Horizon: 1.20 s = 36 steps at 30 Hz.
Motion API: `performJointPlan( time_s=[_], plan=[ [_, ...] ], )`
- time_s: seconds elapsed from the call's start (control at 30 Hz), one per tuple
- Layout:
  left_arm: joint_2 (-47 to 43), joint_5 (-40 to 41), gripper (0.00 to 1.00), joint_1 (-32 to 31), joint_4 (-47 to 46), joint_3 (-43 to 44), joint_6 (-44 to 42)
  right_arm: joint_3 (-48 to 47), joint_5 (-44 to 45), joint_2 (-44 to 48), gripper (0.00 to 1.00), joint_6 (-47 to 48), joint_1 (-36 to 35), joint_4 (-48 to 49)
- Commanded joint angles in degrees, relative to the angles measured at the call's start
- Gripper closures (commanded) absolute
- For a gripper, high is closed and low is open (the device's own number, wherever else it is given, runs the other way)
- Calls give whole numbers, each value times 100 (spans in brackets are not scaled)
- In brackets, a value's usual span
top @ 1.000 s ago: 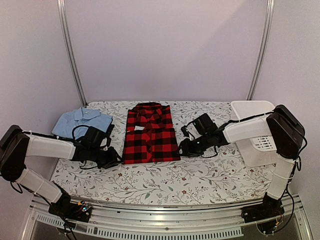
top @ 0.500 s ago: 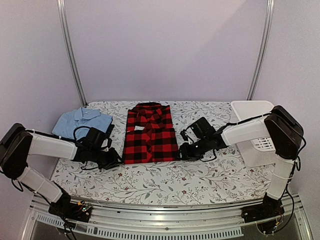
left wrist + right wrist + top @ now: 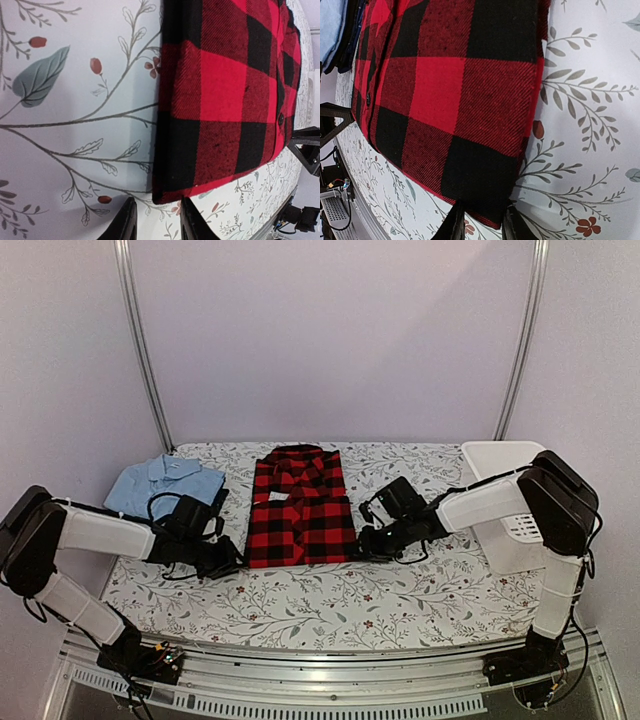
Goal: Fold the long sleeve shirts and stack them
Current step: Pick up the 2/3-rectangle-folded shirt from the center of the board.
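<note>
Two sets of fingers sit low on the worktop (image 3: 330, 600) at the near corners of the red-and-black checked flannel shirt (image 3: 300, 510), which lies folded flat in the middle, nearer the far edge, while the light blue collared shirt (image 3: 160, 485) lies folded by the far left corner. The left fingers (image 3: 127, 225) stand a little apart at the flannel's near left corner, with the corner's tip between them. The right fingers (image 3: 456, 227) straddle its near right corner with cloth in the gap, but whether they pinch it cannot be told.
</note>
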<state>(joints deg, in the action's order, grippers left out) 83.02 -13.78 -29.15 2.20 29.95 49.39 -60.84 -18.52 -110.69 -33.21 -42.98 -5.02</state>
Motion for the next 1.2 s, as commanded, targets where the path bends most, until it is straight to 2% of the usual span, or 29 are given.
performJointPlan(
  time_s=[0.0,0.23,0.43,0.57,0.67,0.9,1.17],
  plan=[
    [102,-28,71,-75,-229,-78,-83,55,184,-394,75,-71,-35,-418],
    [275,-55,71,-114,-458,-36,-104,64,212,-371,78,-45,-35,-426],
    [376,-72,83,-173,-492,-26,-82,56,218,-350,86,-22,-35,-416],
    [343,-75,100,-237,-437,-6,-47,84,253,-244,92,-6,-43,-386],
    [238,6,100,-351,-248,48,-42,185,326,-74,98,16,-44,-406],
    [-339,211,100,-889,706,-14,199,881,351,630,100,-93,-204,-393],
    [-1875,679,100,-1869,2236,-142,1107,1874,609,2146,100,-687,-884,-721]
  ],
)
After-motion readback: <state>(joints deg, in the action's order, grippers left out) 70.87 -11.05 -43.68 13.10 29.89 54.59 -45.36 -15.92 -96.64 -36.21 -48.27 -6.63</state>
